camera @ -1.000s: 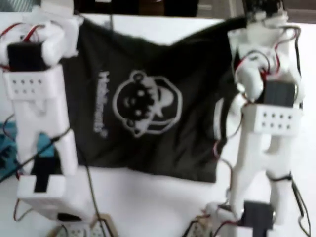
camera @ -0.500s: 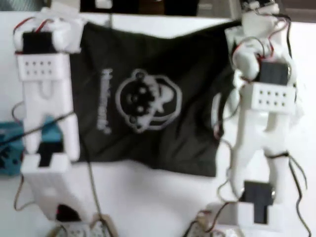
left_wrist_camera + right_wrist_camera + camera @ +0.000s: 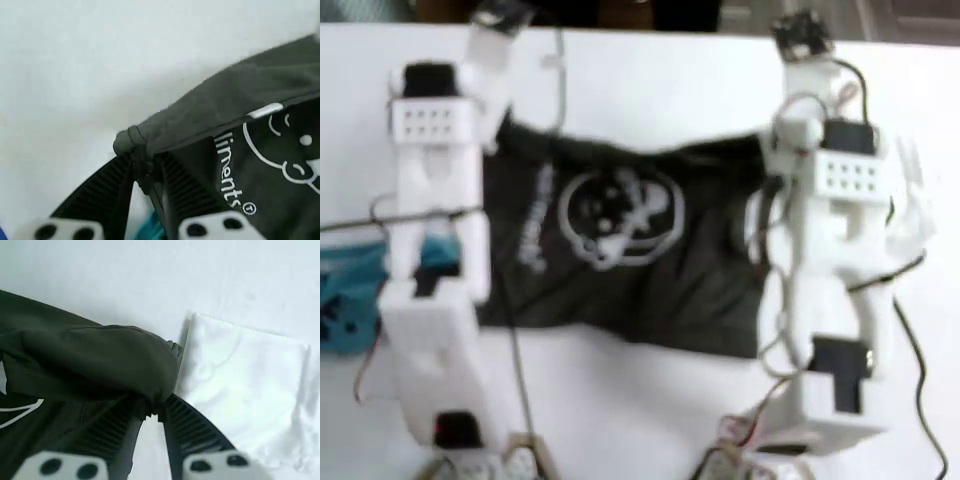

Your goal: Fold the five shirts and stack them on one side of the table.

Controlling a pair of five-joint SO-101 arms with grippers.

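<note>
Pinching far corners of the black shirt (image 3: pixel 620 250), left pincer (image 3: pixel 141 167) and right pincer (image 3: pixel 152 412) clench bunched fabric, likely to fold that edge over. Shirt lies on the tabletop (image 3: pixel 620 410), between the arms.

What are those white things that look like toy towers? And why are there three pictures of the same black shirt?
Those white things are two robot arms, sitting side by side at a white table. One picture comes from a camera up high, looking down on everything. The other two come from little cameras riding on each arm's wrist, so you look right past its pincher, called a gripper. A black shirt with a white cartoon face lies between the arms. The left gripper pinches one corner of it, and the right gripper pinches a bunched-up bit of its edge. Next to the right arm lies a folded white cloth. By the left arm is something blue.
</note>
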